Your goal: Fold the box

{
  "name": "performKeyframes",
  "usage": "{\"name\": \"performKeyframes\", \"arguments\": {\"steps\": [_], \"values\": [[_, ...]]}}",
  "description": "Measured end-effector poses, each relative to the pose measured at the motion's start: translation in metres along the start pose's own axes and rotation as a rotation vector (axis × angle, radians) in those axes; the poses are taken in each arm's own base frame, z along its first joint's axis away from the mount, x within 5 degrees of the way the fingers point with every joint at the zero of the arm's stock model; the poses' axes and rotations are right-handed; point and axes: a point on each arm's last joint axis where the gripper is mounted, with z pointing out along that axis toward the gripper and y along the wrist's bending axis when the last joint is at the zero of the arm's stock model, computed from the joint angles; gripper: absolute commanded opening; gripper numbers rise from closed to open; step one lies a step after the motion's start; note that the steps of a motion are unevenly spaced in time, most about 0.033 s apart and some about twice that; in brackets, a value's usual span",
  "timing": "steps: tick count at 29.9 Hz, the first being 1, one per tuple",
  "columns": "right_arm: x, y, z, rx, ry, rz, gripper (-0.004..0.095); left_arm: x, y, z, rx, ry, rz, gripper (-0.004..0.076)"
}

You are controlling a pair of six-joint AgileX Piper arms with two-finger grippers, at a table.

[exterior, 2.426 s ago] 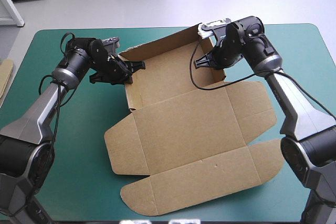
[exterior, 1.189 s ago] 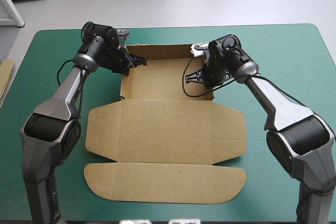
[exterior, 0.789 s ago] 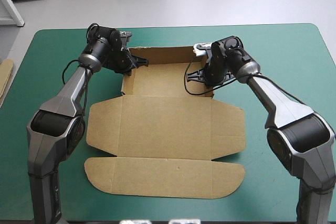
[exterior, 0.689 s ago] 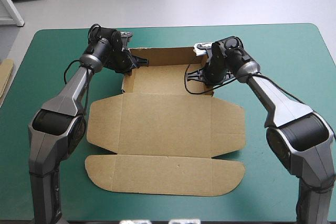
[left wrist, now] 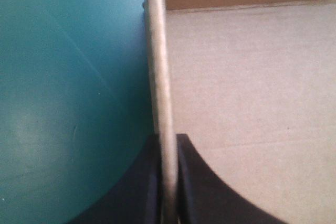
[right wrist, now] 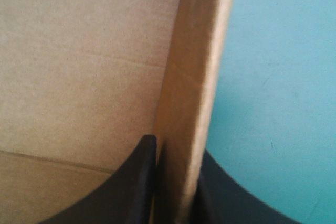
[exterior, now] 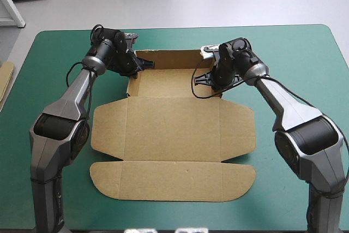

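Note:
The brown box (exterior: 172,129) lies square on the teal-green table, its far part a shallow tray with raised walls, its lid panels flat toward the near edge. My left gripper (exterior: 143,65) is shut on the tray's left wall (left wrist: 159,72), which runs edge-on between the black fingers (left wrist: 134,192). On the tray's right wall (right wrist: 197,82) my right gripper (exterior: 203,77) is slightly open, one finger (right wrist: 139,187) inside the box, the other outside over the cover. The tray floor (left wrist: 247,82) shows beside the left wall.
An edge of more brown board (exterior: 4,80) shows at the table's left edge. Bare teal-green cover (exterior: 305,113) lies to the right of the box and on its left (exterior: 32,96).
The box has been turned from askew to square with the table and its lid panels swung to the left, both grippers on the side walls. In the latest frames it barely moves.

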Motion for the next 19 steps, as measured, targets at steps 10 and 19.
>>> {"name": "performKeyframes", "arguments": {"steps": [10,19], "values": [[-0.023,0.001,-0.039,0.022,-0.094,-0.023,0.0475,-0.007,-0.009,-0.022,0.055,-0.047,0.025,0.0582],[-0.026,0.001,-0.048,0.027,-0.121,-0.024,0.0474,-0.009,-0.014,-0.035,0.087,-0.076,0.06,0.0599]]}}
